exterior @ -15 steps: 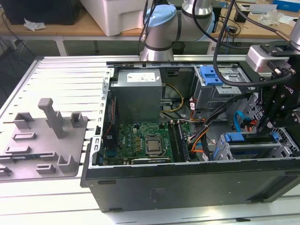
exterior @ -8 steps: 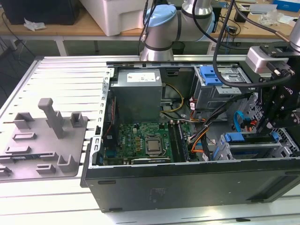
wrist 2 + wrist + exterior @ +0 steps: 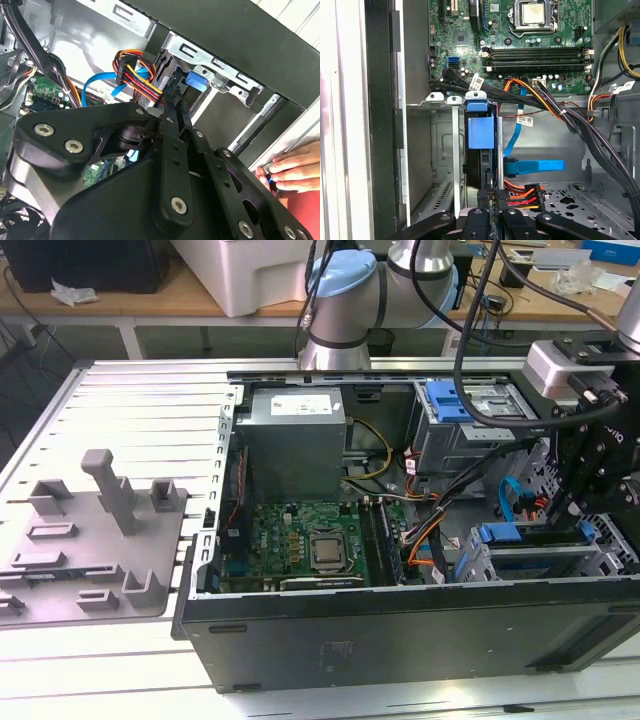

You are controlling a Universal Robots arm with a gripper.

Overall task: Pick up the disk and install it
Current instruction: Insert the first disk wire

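Observation:
The disk sits on edge inside the metal drive cage at the case's corner. In the first wrist view its blue carrier end and dark side show between the cage's uprights. In the exterior view its blue rail lies along the cage top. My gripper hangs just above the cage, next to the disk's end and a bundle of coloured power wires. Its two black fingers stand pressed close together, with most likely something thin between them. In the exterior view the gripper is at the right.
The open computer case holds a green motherboard, a power supply, a flat blue data cable and black cable bundles. A second blue bracket tops the far bay. A person's hand is beyond the case's outer edge.

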